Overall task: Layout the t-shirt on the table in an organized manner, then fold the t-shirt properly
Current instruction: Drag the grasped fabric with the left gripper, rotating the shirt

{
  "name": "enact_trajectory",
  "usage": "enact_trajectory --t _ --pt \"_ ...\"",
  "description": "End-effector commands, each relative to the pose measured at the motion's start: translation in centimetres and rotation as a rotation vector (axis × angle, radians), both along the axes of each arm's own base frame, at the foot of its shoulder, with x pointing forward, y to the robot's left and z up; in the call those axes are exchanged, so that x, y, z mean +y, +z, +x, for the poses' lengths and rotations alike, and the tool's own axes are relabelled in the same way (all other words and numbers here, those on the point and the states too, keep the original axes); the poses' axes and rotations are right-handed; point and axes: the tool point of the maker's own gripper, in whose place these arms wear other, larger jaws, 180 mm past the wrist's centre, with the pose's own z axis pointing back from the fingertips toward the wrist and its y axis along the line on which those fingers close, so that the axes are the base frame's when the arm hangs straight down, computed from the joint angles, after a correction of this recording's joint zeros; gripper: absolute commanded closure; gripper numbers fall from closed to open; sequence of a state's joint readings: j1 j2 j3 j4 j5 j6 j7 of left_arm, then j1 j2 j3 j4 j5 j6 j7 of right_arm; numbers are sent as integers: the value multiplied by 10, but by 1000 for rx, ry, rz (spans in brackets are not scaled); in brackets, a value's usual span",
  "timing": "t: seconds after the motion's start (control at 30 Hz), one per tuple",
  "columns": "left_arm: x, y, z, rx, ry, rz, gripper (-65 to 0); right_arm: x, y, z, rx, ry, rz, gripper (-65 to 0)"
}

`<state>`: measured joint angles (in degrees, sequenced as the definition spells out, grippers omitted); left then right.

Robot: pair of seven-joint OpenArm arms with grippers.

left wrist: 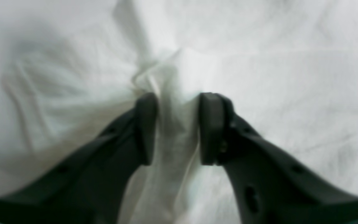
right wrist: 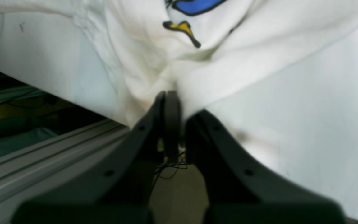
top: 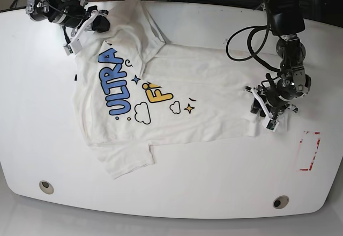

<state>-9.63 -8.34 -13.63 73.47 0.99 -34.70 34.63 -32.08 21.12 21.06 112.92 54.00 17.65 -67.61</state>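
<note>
Left hand (left wrist: 177,127) pinching t-shirt (top: 161,94); right hand (right wrist: 176,107) clamped on t-shirt.

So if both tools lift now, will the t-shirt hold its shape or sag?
Probably sag: the t-shirt bunches into soft folds between the left tool pads, so it looks floppy. The right tool pinches only an edge at the table rim, so the middle would likely drape. It looks thin and light, and may slide easily on the glossy top.
</note>
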Motion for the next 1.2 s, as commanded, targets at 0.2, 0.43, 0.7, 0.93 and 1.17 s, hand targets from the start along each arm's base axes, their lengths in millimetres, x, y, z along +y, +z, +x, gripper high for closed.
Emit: enact_trajectory --t 0.2,0.43,0.7,0.93,1.17 --pt "10 30 12 -90 -8 87 -47 -1 7 5 -31 5 0 0" --pt "13 27 11 -82 -8 102 -35 3 6 5 -32 -9 18 0" --pt "13 27 11 -80 -6 102 -167 4 6 4 -32 -11 20 0" --pt "11 26 11 -80 -9 99 -397 4 6 4 -30 -11 20 0" --pt "9 27 12 -81 -12 96 -397 4 6 3 -29 -11 20 0"
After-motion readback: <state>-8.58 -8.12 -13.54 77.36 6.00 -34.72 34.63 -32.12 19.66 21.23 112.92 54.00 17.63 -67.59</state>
